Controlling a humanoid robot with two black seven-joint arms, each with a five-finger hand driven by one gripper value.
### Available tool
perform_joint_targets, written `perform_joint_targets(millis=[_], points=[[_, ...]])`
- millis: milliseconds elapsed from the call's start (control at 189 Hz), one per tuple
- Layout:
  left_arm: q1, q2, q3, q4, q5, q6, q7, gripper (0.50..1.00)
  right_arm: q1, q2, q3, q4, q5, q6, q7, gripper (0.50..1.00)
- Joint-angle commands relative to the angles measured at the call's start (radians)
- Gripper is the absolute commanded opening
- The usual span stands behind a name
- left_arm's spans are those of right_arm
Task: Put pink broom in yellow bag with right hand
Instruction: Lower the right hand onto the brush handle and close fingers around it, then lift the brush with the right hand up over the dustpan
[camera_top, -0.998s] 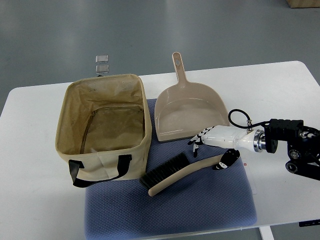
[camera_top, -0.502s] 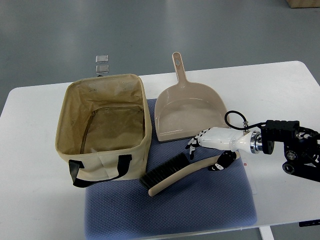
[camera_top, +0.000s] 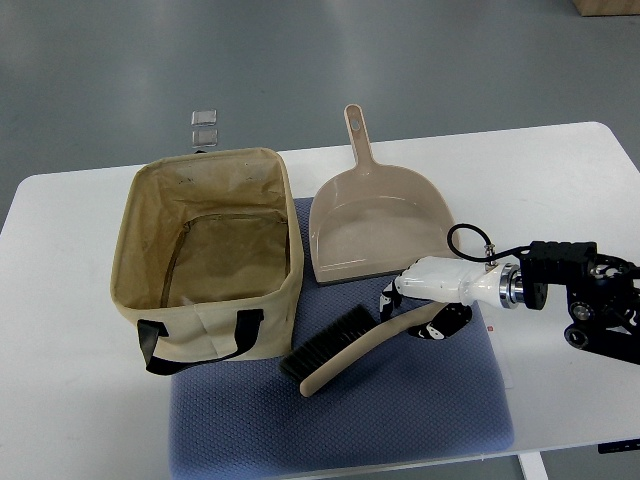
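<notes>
White right hand (camera_top: 425, 300), black-tipped fingers (camera_top: 388, 296), silver wrist ring, black forearm, looped black cable

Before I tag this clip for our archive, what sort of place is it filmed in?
Probably a lab or test room, not a home: a plain white table on a bare grey floor, with a bag, dustpan and brush laid on a blue mat for the robot's right hand.

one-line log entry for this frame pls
phase: grasping | right robot hand: closing on handle of beige hand broom with black bristles | broom: lying on blue mat | tan open fabric bag: empty | left: not in view
</notes>
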Motion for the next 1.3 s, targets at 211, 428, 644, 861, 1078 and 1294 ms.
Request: perform_joint_targets(millis=[211,428,644,861,1078,1294], points=[[0.0,0.0,-0.001,0.001,0.0,0.0,0.0,1.0,0.002,-0.007,0.0,0.0,0.001,0.003,0.017,0.543],[0.0,0.0,-0.001,0.001,0.0,0.0,0.0,1.0,-0.002,-0.01,0.0,0.0,0.001,0.003,0.052,0.5],[0.0,0.0,-0.001,-0.001,0.0,0.0,0.0,1.0,-0.005,-0.013,0.001,0.0,0.002,0.004,0.058,0.5],[0.0,0.0,-0.001,-0.001,0.0,0.0,0.0,1.0,0.002,-0.036,0.018,0.0,0.016,-0.002,0.103,0.5],[0.0,0.0,0.001,-0.001,0.0,0.0,0.0,1.0,0.005,-0.093,0.078,0.003,0.045,-0.003,0.158,0.5],[0.0,0.0,-0.001,0.001,0.0,0.0,0.0,1.0,0.008,-0.148,0.123,0.008,0.089,0.0,0.178,0.5]])
